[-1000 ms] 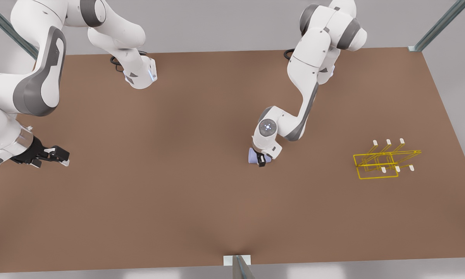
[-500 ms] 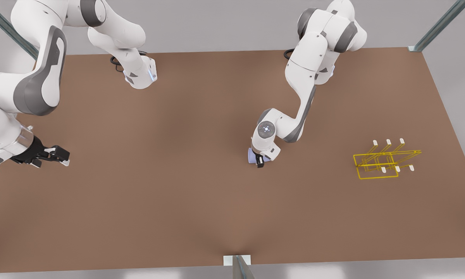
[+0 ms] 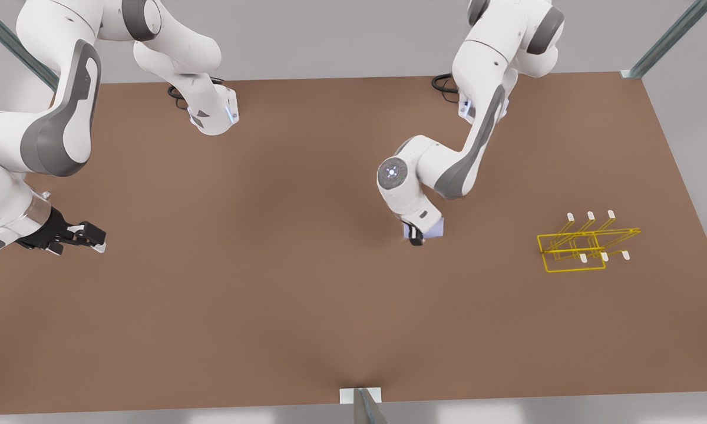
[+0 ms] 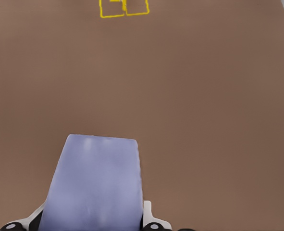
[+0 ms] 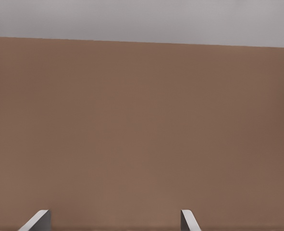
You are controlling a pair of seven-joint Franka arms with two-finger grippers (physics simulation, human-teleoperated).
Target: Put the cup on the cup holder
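Over the brown table (image 3: 224, 306), the left gripper (image 3: 417, 237) has risen and swung toward the cup holder (image 3: 571, 253), jaws clamped on the cup (image 4: 96, 185), which now hangs off the surface, still well apart from the rack. The right gripper (image 3: 82, 235) waits far from the rack, jaws apart. The carry has begun.

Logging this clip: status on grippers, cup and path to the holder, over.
Left gripper shut on the cup, mid-table. Right gripper open, waiting at the front view's left. Cup holder empty, bare table between.
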